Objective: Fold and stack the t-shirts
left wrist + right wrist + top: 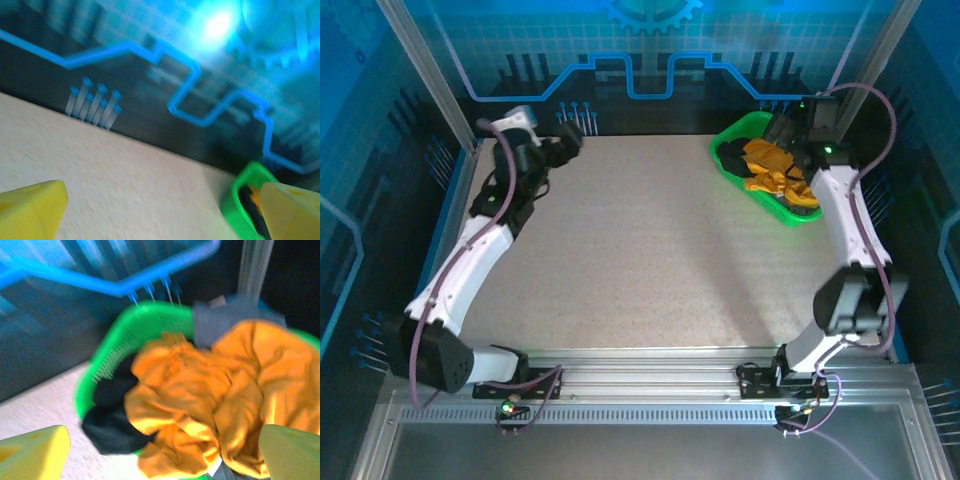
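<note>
We have folded nothing yet: the crumpled orange-yellow cloth t-shirt (pixel 200 405), a black t-shirt (pixel 112 410) and a dark grey t-shirt (pixel 220 322) lie heaped in the bright green plastic basket (pixel 140 325) at the far right corner of the desk (pixel 640 260), while our right fingers (pixel 30 450) and left fingers (pixel 30 210) are spread wide, empty.

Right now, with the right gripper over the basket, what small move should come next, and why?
Probably lower the right gripper onto the orange t-shirt and close on a raised fold. Its fingers are spread with nothing held, and that shirt lies crumpled on top in the green basket, partly over a black t-shirt.
</note>
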